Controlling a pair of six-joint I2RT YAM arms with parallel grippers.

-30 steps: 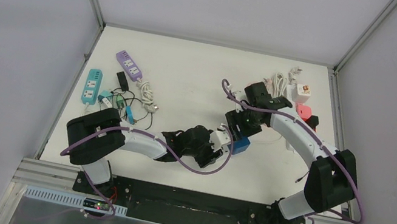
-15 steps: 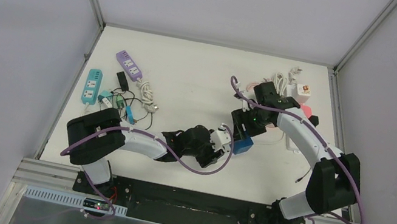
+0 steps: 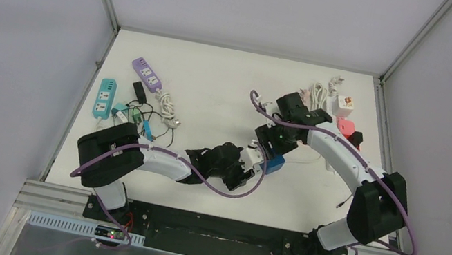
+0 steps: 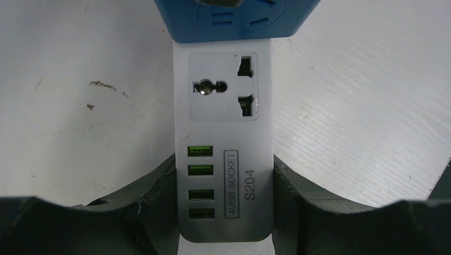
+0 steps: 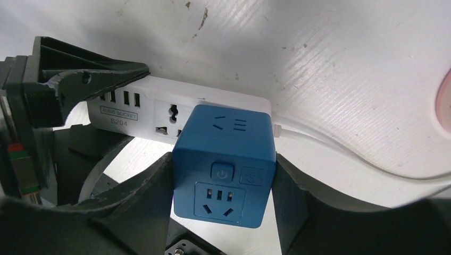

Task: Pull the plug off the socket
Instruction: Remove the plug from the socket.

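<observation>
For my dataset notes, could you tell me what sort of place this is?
Probably a robotics lab test cell: a white table enclosed by plain grey panels, with a purple power strip laid out.

One blue plug (image 5: 226,159); one white socket (image 4: 223,133); one purple strip (image 3: 146,74); one teal strip (image 3: 104,98).

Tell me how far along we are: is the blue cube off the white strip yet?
Done: left fingers clamp the white strip at its USB end, right fingers clamp the blue cube. In hand: the pull. Remaining: separation; the cube sits flush on the strip, no gap showing.
</observation>
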